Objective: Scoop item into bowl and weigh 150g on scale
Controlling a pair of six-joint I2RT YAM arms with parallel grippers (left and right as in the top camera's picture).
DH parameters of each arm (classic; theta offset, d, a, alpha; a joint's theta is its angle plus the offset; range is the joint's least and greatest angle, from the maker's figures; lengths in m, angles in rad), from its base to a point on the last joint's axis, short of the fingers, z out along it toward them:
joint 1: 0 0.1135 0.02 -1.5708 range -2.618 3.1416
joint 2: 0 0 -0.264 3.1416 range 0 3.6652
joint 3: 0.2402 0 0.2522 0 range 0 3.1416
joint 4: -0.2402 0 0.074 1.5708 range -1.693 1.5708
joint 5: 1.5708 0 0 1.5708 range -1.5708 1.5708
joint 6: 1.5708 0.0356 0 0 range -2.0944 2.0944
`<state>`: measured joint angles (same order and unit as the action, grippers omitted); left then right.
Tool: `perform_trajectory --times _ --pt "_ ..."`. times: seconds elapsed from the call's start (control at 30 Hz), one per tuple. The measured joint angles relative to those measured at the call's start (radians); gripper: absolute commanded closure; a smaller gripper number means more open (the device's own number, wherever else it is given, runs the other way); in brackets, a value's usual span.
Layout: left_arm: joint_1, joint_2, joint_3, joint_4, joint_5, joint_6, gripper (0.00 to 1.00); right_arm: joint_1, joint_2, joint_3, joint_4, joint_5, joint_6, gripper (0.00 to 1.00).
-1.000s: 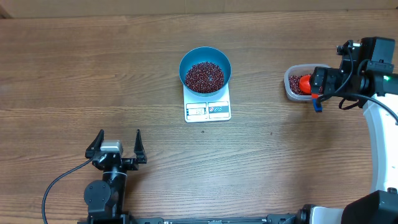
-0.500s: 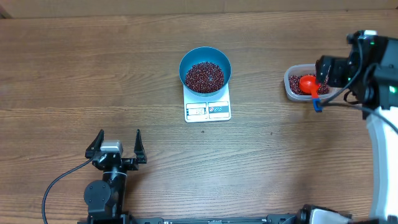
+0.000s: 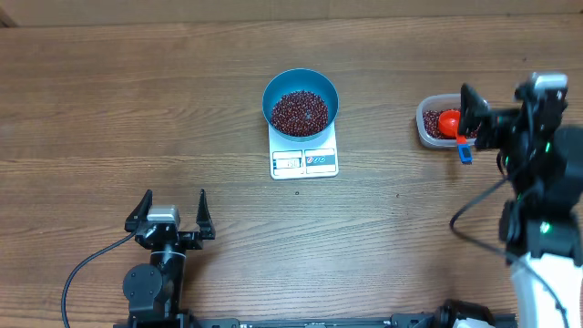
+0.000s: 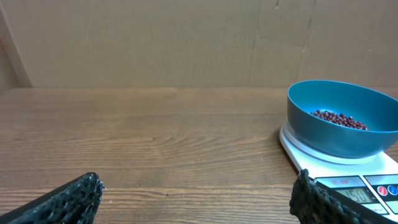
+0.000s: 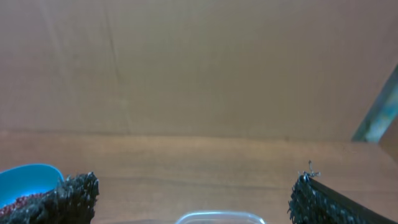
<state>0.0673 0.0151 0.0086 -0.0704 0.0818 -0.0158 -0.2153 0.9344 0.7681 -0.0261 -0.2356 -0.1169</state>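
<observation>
The blue bowl (image 3: 301, 91) stands on the white scale (image 3: 304, 162) at the table's middle and holds a heap of dark red beans (image 3: 300, 112). More beans lie in a clear tub (image 3: 435, 125) to the right, with a red scoop (image 3: 448, 119) resting in it. My right gripper (image 3: 481, 121) hovers just right of the tub, open and empty. My left gripper (image 3: 173, 208) is at the front left, open with nothing between its fingers. In the left wrist view the bowl (image 4: 336, 134) and scale (image 4: 348, 169) sit far right. In the right wrist view, the tub rim (image 5: 221, 218) shows below my open gripper (image 5: 193, 193).
A blue piece (image 3: 465, 153) of the scoop's handle sticks out over the tub's near right corner. A cardboard wall (image 4: 186, 37) stands behind the wooden table (image 3: 137, 91). The right arm's base (image 3: 547, 273) takes up the front right corner.
My right arm has risen and turned by the tub, with the red scoop still lying in it. The left arm, bowl and scale have not moved.
</observation>
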Motion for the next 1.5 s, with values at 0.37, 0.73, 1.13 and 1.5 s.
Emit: perform_trajectory --times 0.37,0.73,1.13,1.5 --pt "0.0 0.0 0.0 0.0 0.0 0.0 0.0 0.0 -0.356 -0.469 0.459 -0.02 0.094 0.0" --pt "0.0 0.0 0.0 0.0 0.0 0.0 0.0 0.0 -0.65 -0.725 0.478 -0.023 0.143 0.0" --pt "0.0 0.0 0.0 0.0 0.0 0.0 0.01 0.055 -0.825 -0.75 0.227 0.036 0.151 0.0" --pt "0.0 0.0 0.0 0.0 0.0 0.0 0.0 0.154 -0.922 -0.75 0.012 0.134 0.151 0.0"
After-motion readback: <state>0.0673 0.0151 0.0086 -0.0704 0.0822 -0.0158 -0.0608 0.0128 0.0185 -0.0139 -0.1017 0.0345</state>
